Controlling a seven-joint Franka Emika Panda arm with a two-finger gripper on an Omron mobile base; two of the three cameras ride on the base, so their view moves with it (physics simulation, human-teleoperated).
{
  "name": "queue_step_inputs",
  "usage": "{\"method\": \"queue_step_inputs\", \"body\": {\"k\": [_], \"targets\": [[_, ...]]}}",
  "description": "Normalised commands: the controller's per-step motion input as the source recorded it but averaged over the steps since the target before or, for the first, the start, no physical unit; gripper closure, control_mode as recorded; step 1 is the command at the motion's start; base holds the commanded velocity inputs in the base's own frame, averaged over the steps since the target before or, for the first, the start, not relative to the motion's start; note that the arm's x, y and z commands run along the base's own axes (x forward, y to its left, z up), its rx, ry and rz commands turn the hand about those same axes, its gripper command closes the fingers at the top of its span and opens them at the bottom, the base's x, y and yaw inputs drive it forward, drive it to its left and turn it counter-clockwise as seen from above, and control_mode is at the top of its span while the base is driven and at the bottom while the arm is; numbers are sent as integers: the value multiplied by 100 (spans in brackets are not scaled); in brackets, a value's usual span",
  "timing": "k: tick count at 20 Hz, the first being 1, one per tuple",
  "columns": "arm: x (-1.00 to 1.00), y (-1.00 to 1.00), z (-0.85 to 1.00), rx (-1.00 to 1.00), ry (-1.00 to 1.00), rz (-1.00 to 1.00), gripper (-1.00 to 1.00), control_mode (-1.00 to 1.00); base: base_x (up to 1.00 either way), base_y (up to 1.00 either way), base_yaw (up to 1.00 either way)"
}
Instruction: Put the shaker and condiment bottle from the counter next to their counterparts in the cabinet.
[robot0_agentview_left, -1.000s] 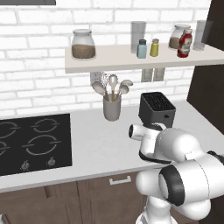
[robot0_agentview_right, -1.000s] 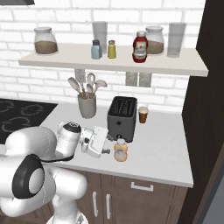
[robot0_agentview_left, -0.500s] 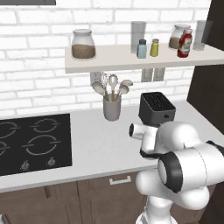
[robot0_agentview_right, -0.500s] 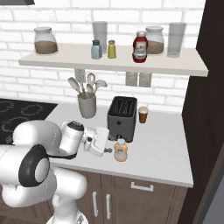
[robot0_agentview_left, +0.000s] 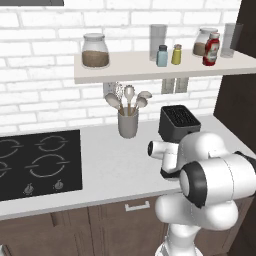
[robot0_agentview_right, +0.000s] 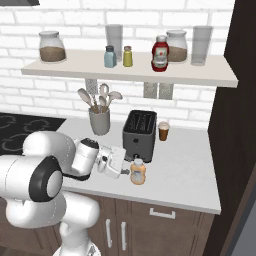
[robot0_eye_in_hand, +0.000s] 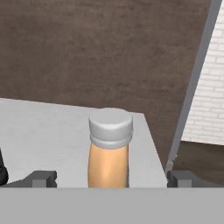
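Since a second before, the white arm's wrist had swung a little further over the counter toward the small orange-tan condiment bottle with a pale cap (robot0_agentview_right: 138, 171), while everything on the counter and shelf had stayed where it was. In the right base view the two-finger gripper (robot0_agentview_right: 126, 169) lay level just above the grey counter (robot0_agentview_right: 185, 175), at 9 o'clock from the bottle and just beside it. In the hand view the bottle (robot0_eye_in_hand: 109, 148) stood upright and centred between the two dark finger tips (robot0_eye_in_hand: 41, 178), which sat wide apart on either side with bare gaps showing, so the pincer was spread and held nothing.

The bottle stood near the counter's front edge, at 6 o'clock from the black two-slot toaster (robot0_agentview_right: 140, 134). A small brown cup (robot0_agentview_right: 163, 131) stood at 3 o'clock from the toaster, and a grey utensil holder with spoons (robot0_agentview_right: 99, 119) at 9 o'clock.

The small pale blue-grey shaker with a dark cap (robot0_agentview_right: 110, 56) was on the long cream-coloured wall shelf (robot0_agentview_right: 220, 75), just beside the yellow-green shaker (robot0_agentview_right: 128, 56) at its 3 o'clock. The red bottle with a white label (robot0_agentview_right: 160, 54) stood further along at 3 o'clock on the same shelf.
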Motion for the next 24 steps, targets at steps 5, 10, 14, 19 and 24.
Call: {"method": "queue_step_inputs", "body": {"k": [5,10,14,19,24], "targets": [[0,-17,-2,6,0,0,-100,-100,0,0,0],[4,-23,-3,7,0,0,-100,-100,0,0,0],[26,-3,-49,1,0,0,100,-100,0,0,0],[12,-5,-19,2,0,3,100,-100,0,0,0],[-48,-3,20,8,-5,11,100,-100,0,0,0]]}}
